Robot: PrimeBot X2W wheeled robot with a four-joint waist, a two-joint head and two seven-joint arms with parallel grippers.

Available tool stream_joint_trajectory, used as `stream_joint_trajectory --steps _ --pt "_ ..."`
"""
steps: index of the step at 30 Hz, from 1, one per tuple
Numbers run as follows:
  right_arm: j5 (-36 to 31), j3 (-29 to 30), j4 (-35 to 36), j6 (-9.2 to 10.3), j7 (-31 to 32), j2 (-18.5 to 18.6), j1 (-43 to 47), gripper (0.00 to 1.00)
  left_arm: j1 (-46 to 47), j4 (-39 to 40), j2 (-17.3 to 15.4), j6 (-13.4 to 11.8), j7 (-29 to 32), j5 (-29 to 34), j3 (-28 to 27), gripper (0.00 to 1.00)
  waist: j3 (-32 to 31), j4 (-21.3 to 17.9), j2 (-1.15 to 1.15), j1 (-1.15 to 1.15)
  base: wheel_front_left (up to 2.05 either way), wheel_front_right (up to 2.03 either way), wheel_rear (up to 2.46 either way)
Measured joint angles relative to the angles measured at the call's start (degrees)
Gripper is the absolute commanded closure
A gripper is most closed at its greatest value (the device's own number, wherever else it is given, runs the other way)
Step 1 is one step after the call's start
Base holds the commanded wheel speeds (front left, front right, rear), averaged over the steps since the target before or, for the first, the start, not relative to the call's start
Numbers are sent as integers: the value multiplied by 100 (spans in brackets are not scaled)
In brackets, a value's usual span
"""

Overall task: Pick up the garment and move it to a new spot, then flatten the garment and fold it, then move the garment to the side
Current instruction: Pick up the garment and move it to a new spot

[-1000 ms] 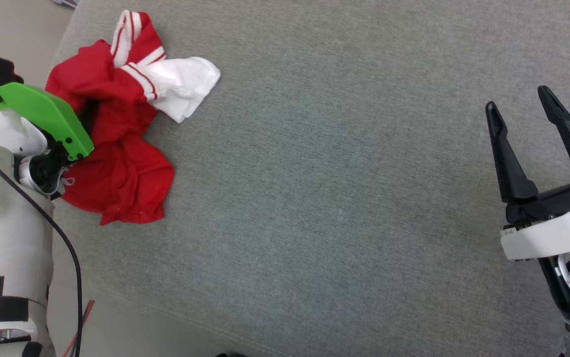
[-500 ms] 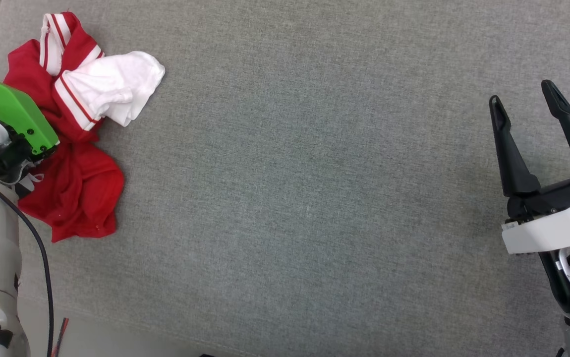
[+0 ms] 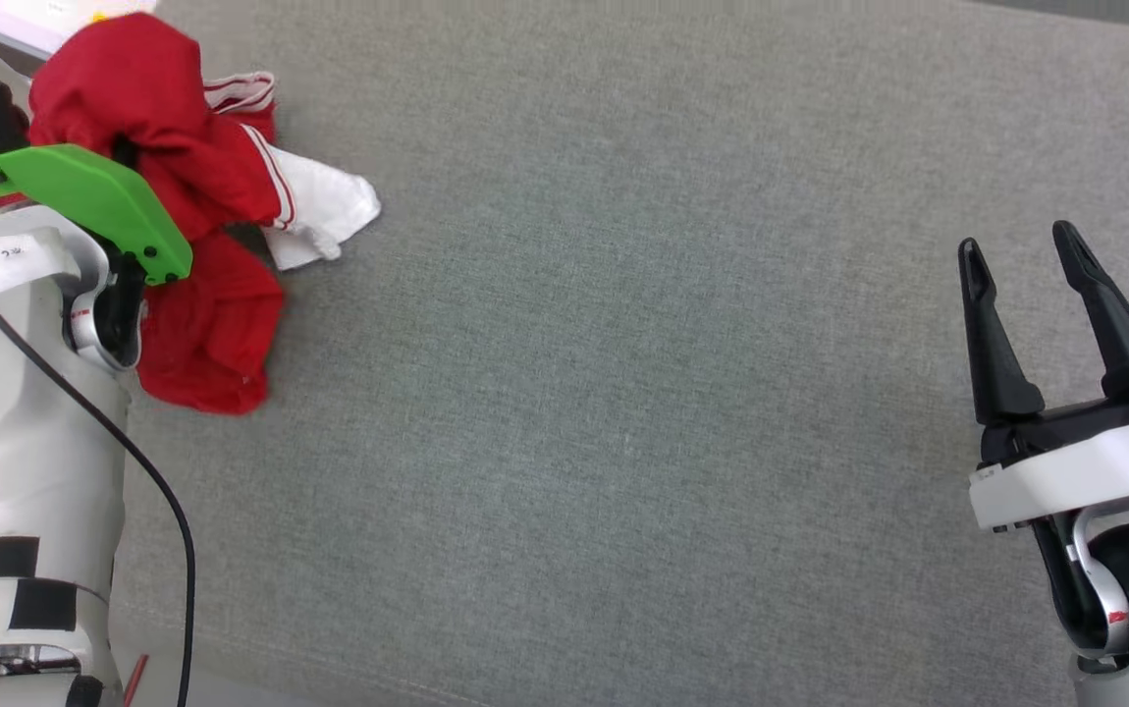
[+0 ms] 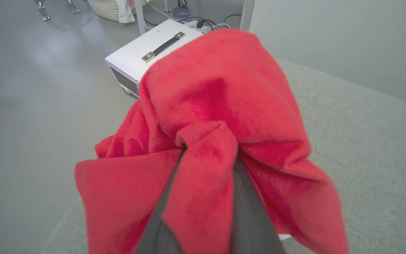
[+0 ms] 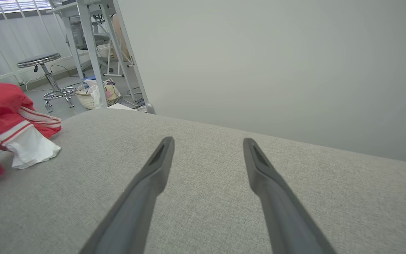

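Garment (image 3: pixel 201 177): I am seeing it bunched at the far left corner of the grey cushion (image 3: pixel 623 393), red cloth heaped up, one white sleeve (image 3: pixel 319 211) trailing toward the cushion's middle.
Garment height: part of it is riding above the cushion and part is still resting on it, which I judge to be the start of the pick-up.
Left gripper (image 4: pixel 203 165): in the left wrist view I am watching its fingers (image 4: pixel 249 211) pinching a fold of red cloth, the rest draping over and around them.
Why held so: I am judging that a pinch in the heap lets the shirt hang free for carrying.
Right gripper (image 3: pixel 1031 304): it is hovering at the cushion's right edge, well apart from the shirt, fingers spread and holding nothing; I take it to be waiting for the flattening.
White case (image 4: pixel 150 60): it is sitting on the floor just beyond the cushion's left corner, behind the lifted cloth.
Risk: I am expecting the trailing sleeve to drag.
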State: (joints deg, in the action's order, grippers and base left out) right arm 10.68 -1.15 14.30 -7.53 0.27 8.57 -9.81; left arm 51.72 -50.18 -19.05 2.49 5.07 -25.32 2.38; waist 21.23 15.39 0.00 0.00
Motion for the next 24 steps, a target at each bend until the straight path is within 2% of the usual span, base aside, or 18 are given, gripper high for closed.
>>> stream_joint_trajectory --steps 5,9,17,24 --pt "-56 113 -177 0 -57 -215 110 0 -74 514 137 -7 -402 201 219 100 -446 -77 0 0 0 0 0" --pt "-111 162 -286 0 -104 -315 262 0 -386 1025 346 -12 -434 260 470 100 -713 -281 0 0 0 0 0" --pt "-145 323 -375 0 -156 -464 493 0 -1330 2282 825 130 135 265 1087 100 -1018 -998 0 0 0 0 0" --pt "-118 483 -378 0 -163 -525 641 0 -2078 2900 1329 350 905 168 2087 100 -1160 -1694 0 -1 0 0 0"
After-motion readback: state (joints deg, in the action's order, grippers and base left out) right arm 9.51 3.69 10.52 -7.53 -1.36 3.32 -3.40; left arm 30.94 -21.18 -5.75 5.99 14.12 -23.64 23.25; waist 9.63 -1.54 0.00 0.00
